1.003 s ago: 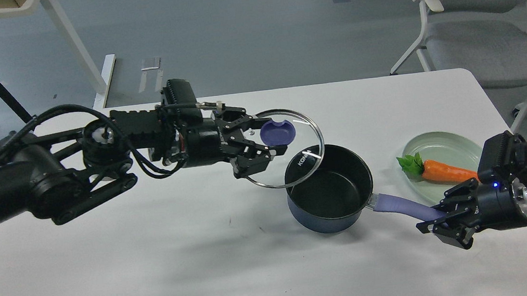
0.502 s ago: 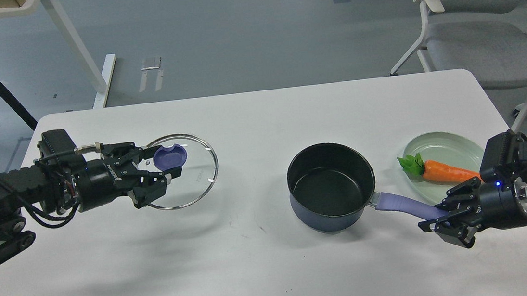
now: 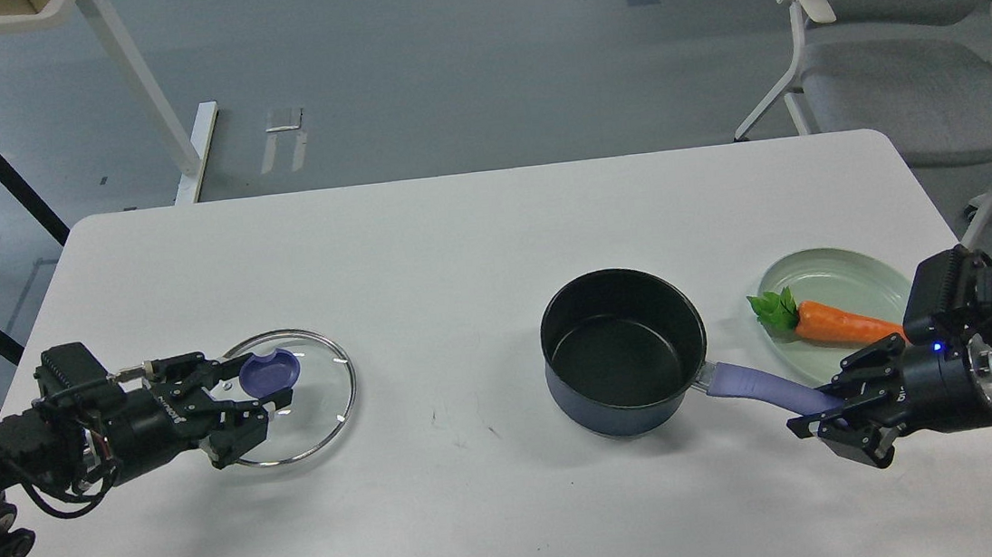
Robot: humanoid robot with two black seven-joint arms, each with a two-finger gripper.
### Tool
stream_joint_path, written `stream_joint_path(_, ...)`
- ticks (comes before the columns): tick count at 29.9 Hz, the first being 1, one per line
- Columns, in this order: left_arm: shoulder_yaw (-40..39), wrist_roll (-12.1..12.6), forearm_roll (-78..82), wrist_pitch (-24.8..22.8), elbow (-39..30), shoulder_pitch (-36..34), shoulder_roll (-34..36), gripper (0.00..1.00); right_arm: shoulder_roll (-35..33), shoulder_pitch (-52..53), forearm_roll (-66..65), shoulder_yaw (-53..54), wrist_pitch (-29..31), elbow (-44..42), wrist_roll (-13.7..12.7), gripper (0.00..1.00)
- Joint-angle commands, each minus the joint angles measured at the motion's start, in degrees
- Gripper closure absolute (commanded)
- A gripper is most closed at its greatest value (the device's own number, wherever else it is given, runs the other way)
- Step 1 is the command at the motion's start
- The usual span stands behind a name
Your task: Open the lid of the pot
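The dark blue pot point(image 3: 623, 353) stands open on the white table point(image 3: 474, 244), right of centre, its inside black and empty. Its lilac handle point(image 3: 757, 387) points right and down. My right gripper point(image 3: 823, 418) is shut on the end of that handle. The glass lid point(image 3: 298, 398) with its purple knob point(image 3: 270, 370) is at the table's left, low over or on the surface. My left gripper point(image 3: 257, 394) is shut on the knob, coming in from the left.
A pale green plate point(image 3: 851, 276) with a toy carrot point(image 3: 842, 322) sits at the right, just behind my right gripper. A grey chair point(image 3: 909, 29) stands beyond the table's far right corner. A white desk leg point(image 3: 141, 85) is at the far left.
My left gripper has carried the lid off the pot, leftward and toward me, and lowered it to the table's left side. The pot and my right gripper have stayed put.
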Motion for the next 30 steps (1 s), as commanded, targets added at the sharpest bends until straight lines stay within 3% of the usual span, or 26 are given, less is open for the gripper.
stream_joint_path(1,-0.07,0.0,0.11,0.59,0.31,0.8,0.14,0.58,0.01,-0.01,-0.01,0.03,0.0,0.0,0.0,0.66)
stream_joint_path(6,-0.07,0.0,0.2,0.59,0.57,1.16,0.14,0.51,0.09,-0.01,-0.01,0.03,0.0,0.0,0.0,0.66)
stream_joint_path(9,-0.07,0.0,0.2,0.59,0.57,1.33,0.14,0.33,0.01,-0.01,-0.01,0.03,0.0,0.0,0.0,0.66)
stream_joint_path(16,-0.59,0.0,-0.15,0.41,-0.39,1.42,0.93,0.05,0.01,-0.01,-0.01,0.03,0.0,0.0,0.0,0.65)
stream_joint_path(20,-1.3,0.0,-0.15,-0.9,-2.76,1.16,3.56,0.01,0.01,-0.01,0.08,0.03,0.0,0.0,0.0,0.65)
stream_joint_path(25,-4.8,0.0,-8.02,-7.31,-8.47,0.37,6.9,0.01,-0.08,-0.01,0.43,0.03,0.0,0.0,0.0,0.65)
stream_joint_path(30,-11.22,0.0,-42.08,-21.79,-11.29,-1.83,6.82,0.01,-0.08,-0.01,0.43,0.03,0.0,0.0,0.0,0.59)
